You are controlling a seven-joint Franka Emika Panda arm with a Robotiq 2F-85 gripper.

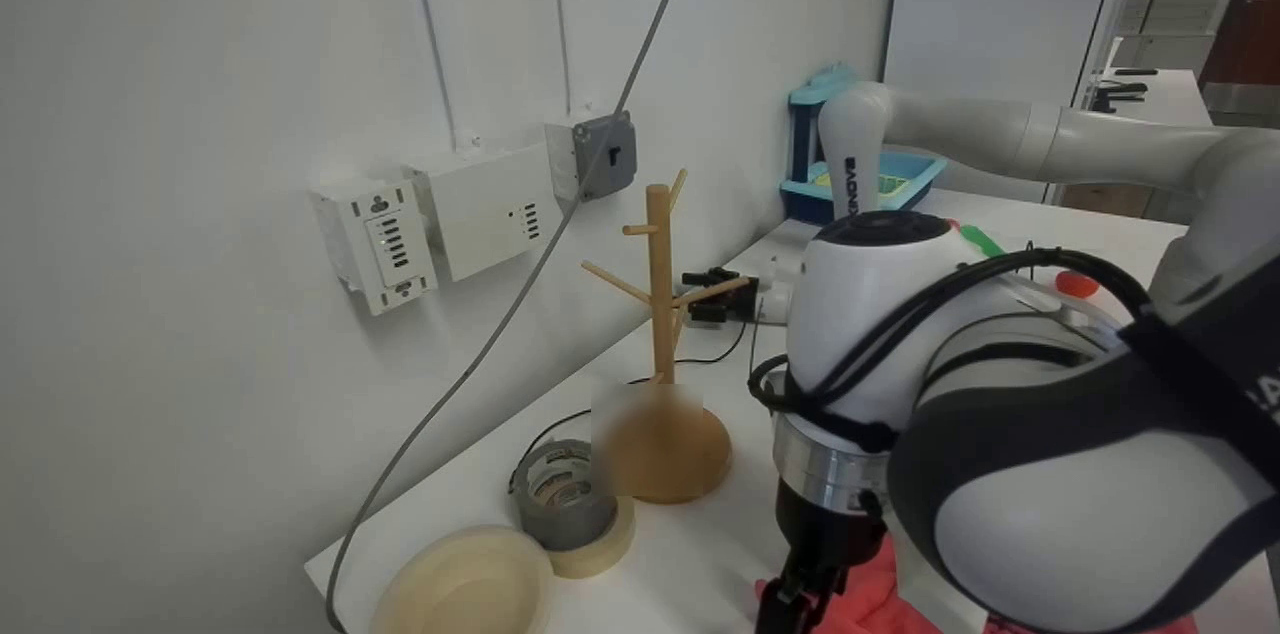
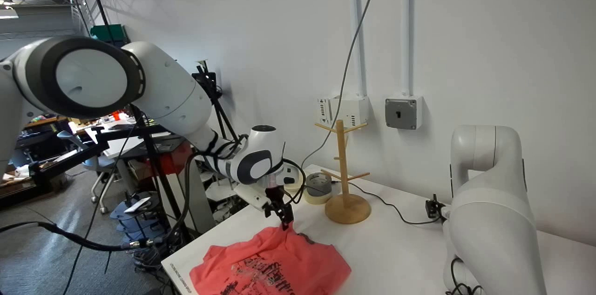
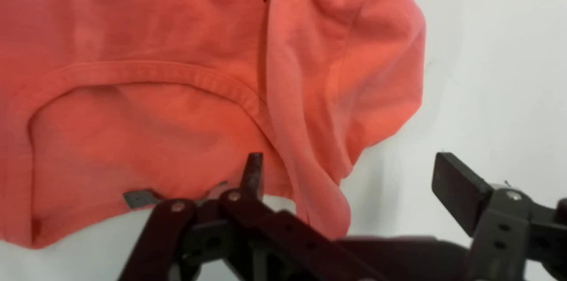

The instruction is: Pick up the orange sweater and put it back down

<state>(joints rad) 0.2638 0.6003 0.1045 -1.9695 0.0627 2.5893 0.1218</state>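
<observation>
The orange sweater (image 2: 288, 264) lies rumpled on the white table in an exterior view, its dark print facing up. In an exterior view only parts of the sweater (image 1: 868, 604) show below the arm. The wrist view shows the sweater's (image 3: 177, 41) neckline and a raised fold. My gripper (image 3: 354, 174) is open, with its fingers wide apart. The fold lies between the fingers, closer to the left one; the right finger is over bare table. In both exterior views the gripper (image 2: 285, 224) points down at the sweater's neck edge; in one of them its tips (image 1: 790, 604) are near the lower frame edge.
A wooden mug tree (image 2: 343, 164) stands behind the sweater. Beside it are stacked tape rolls (image 1: 565, 499) and a pale round container (image 1: 465, 584). Another robot arm (image 2: 493, 202) stands farther along the table. A thin cable (image 2: 400, 213) runs along the back. A blue bin (image 1: 900, 179) stands by the wall.
</observation>
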